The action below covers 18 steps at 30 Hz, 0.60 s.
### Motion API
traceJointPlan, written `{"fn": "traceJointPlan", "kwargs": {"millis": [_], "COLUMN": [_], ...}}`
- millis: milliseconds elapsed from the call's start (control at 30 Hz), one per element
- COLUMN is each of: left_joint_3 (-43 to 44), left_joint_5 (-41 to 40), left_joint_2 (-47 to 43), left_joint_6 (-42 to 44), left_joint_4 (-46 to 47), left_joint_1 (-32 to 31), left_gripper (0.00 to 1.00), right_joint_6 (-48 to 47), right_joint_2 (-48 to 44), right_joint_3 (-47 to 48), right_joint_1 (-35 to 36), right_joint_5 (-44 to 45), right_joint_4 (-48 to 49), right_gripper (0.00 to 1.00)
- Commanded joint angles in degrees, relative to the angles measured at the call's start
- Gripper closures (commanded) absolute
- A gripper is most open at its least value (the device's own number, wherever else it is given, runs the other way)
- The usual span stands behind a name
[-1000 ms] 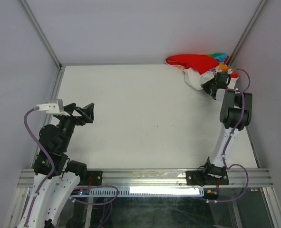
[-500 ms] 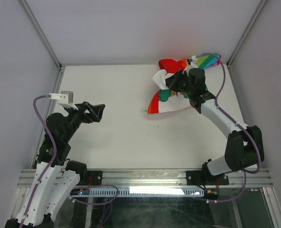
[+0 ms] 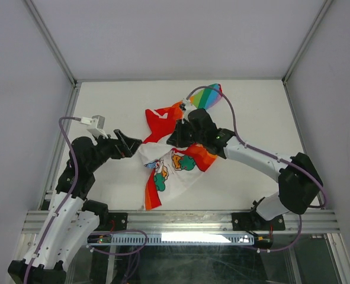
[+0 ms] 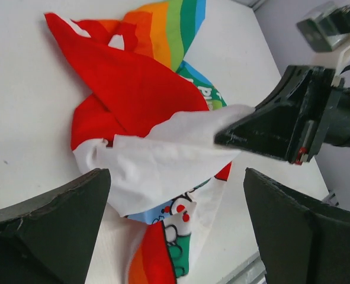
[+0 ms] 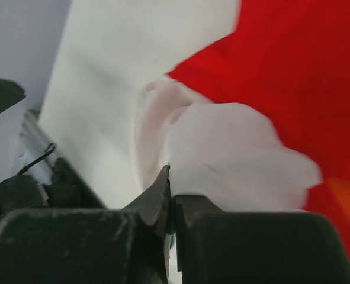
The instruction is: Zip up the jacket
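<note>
- jacket (image 3: pixel 175 168): crumpled at the middle of the table (image 3: pixel 103 106). Its long axis runs diagonally from the rainbow sleeve (image 3: pixel 205 96) at far right to a striped edge at near left. The red hood (image 4: pixel 133 89) is bunched on the far side and the printed white body faces up. No zipper line can be made out.
- right gripper (image 3: pixel 173 139): reaches in from the right, fingers pinched together on a raised fold of white jacket fabric.
- left gripper (image 3: pixel 133 147): fingers (image 4: pixel 50 213) apart and empty, just left of the jacket and pointing at it.
- Key relation: the pinched fold lies straight ahead of the left gripper, to its right. The left arm is nearer the jacket's free left edge, so it is probably the one to take hold there and spread the jacket.
</note>
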Motion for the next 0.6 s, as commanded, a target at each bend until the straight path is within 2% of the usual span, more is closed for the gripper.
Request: {"fn": "traceJointPlan", "kwargs": {"millis": [0,100,267,367,500,533,567], "left_joint_3": [-2.9,-4.5,-6.6,-8.8,-10.6,-10.7,-10.7], "left_joint_5": [3.5,3.9,3.2,3.8,4.9,5.0,4.9], "left_joint_2": [-0.2,0.7,3.2,4.3,5.8,6.2,6.6], "left_joint_6": [-5.1,-7.0,-9.3,-11.4,-12.8,-12.8,-12.7], "left_joint_4": [4.6,6.9,9.9,12.9,15.8,16.2,16.3], "left_joint_1": [0.4,0.4,0.4,0.4,0.4,0.4,0.4], "left_gripper": [0.01,0.01,0.01,0.01,0.01,0.01,0.01], "right_joint_6": [-6.2,-9.2,-15.2,-12.1,-11.4,-11.8,-12.6], "right_joint_2": [-7.4,-11.4,-11.3,-12.3,-12.1,-11.3,-10.4], "right_joint_3": [3.3,4.8,8.5,6.1,2.7,2.9,3.6], "right_joint_1": [-3.9,-8.6,-10.3,-20.6,-35.3,-37.3,-37.7], "right_joint_5": [14.0,19.6,30.8,37.5,31.4,30.0,29.5], "right_joint_4": [-7.5,-10.5,-19.4,-23.7,-23.1,-23.3,-24.0], "right_gripper": [1.0,1.0,1.0,1.0,1.0,0.98,0.91]}}
